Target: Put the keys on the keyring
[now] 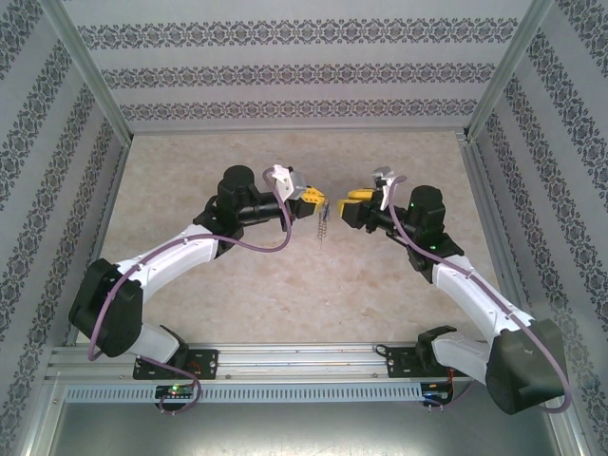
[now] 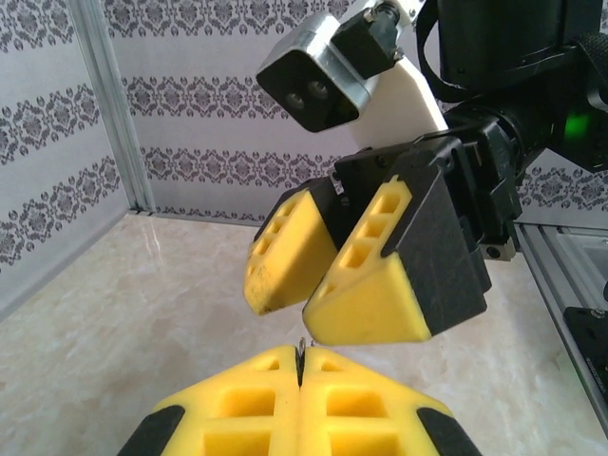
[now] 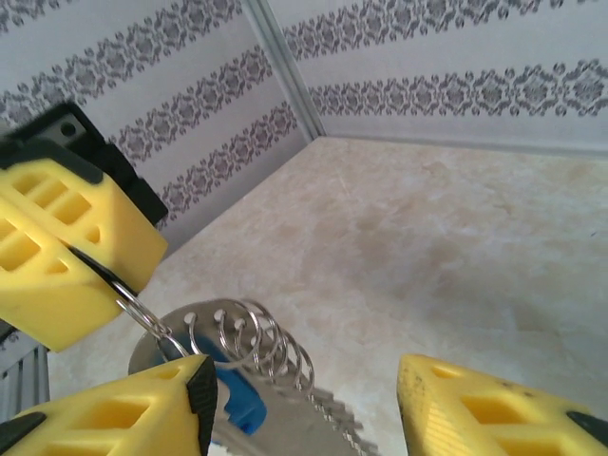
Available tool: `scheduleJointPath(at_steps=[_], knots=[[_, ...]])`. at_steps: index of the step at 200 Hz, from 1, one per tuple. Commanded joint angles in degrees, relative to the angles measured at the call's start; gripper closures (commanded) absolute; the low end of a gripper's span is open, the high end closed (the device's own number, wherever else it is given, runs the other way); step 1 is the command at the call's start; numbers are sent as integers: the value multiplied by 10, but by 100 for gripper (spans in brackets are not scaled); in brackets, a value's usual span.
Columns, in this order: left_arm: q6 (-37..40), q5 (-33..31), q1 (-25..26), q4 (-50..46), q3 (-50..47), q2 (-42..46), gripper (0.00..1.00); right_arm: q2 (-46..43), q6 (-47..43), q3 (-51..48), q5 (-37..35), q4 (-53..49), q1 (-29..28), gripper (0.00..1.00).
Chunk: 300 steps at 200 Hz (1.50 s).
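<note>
Over a pale marbled table point(image 1: 285, 294) boxed in by patterned walls point(image 1: 285, 76), the left gripper point(image 2: 299, 389) is clenched on a thin wire loop of the keyring point(image 3: 142, 309). The right gripper point(image 1: 350, 201) stands released just beside it, holding nothing. The blue tag point(image 3: 237, 399) hangs among the loops and the chain point(image 1: 323, 226) dangles clear of the table. It all looks light, slick and floppy, so I'd pinch the stiffer tag.

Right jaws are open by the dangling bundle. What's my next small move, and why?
Probably nudge the right gripper sideways to centre the blue tag before closing. The tag hangs close against one finger, off the gap's middle, while the left gripper holds the keyring pinched shut.
</note>
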<state>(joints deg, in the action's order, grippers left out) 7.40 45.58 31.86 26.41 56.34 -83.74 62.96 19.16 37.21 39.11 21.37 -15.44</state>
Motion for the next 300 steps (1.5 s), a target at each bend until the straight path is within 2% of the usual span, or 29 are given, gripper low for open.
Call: scheduleJointPath(at_steps=[1,56,108,136,230,257,300], knots=[[-30,1,5,73,-7,0,100,-14,34,-4,17,55,10,45],[-107,19,-14,158,-16,-22,100,27,85,4,85,142,28,40],[-127,26,-16,174,-16,-26,100,93,148,10,159,263,28,39],[-132,30,-15,176,-10,-30,100,113,166,7,166,310,22,40],[-137,34,-16,181,-2,-42,100,157,179,21,185,342,3,43],[-137,35,-16,180,0,-43,100,168,188,23,187,361,2,51],[-142,39,-16,180,2,-45,100,173,201,29,191,382,1,80]])
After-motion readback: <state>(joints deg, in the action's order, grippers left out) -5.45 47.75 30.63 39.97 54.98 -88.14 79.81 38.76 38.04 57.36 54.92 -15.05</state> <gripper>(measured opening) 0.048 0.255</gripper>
